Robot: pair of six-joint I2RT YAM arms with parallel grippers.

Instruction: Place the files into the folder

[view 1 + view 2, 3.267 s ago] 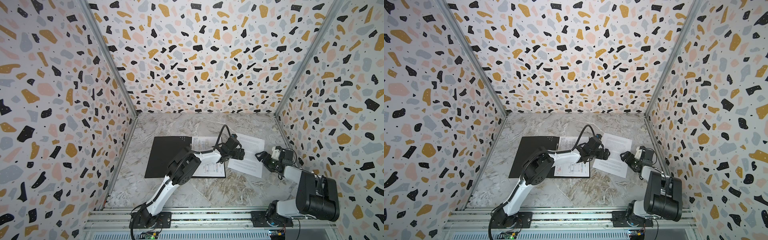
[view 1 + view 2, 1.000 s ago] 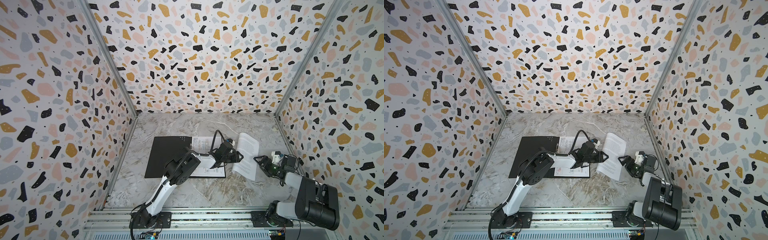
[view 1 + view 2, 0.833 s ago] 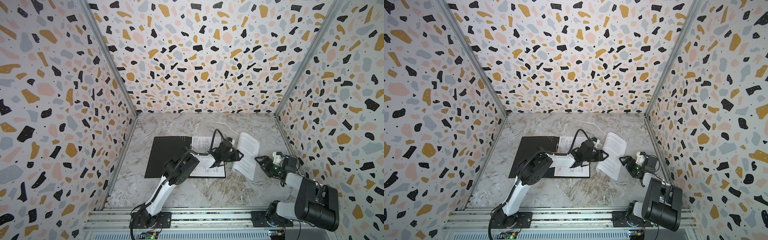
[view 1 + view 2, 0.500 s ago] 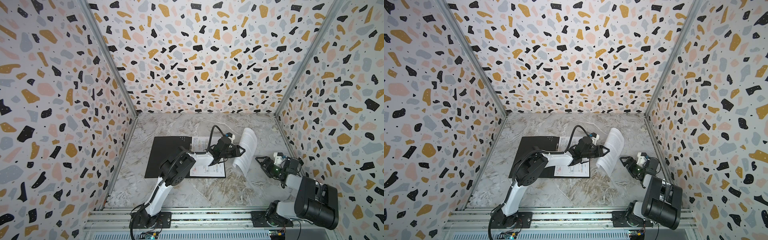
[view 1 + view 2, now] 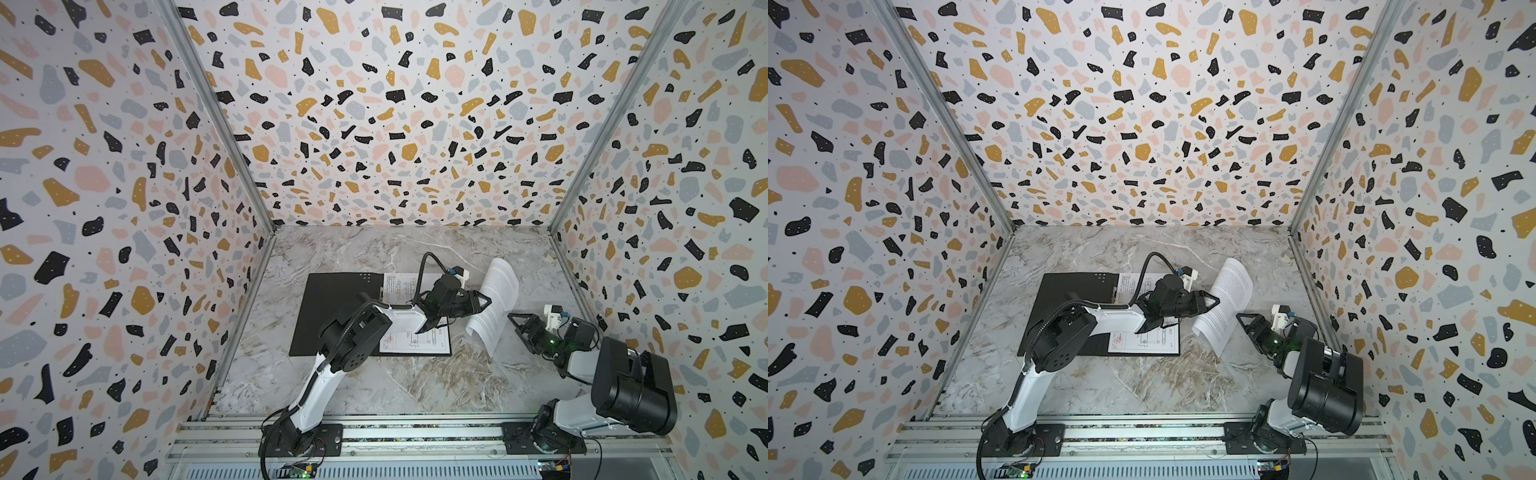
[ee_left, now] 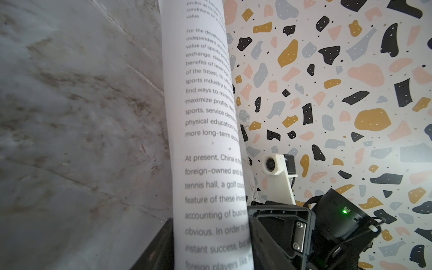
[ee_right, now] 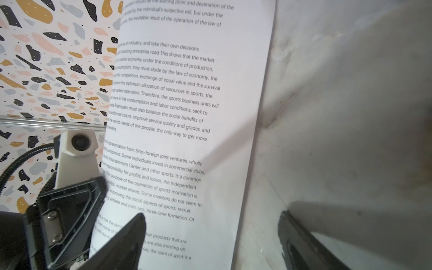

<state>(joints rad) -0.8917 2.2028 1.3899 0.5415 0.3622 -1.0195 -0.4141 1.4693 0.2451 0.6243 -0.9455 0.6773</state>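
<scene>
Left pincer (image 5: 485,300) pinching curled white sheet (image 5: 497,297), dense black text, maybe two layered; right pincer (image 5: 515,324) spread.

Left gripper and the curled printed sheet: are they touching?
Touching. In a top view the left gripper grips the edge of the printed sheet, which is lifted and curled; the left wrist view shows the sheet running between its jaws.
</scene>
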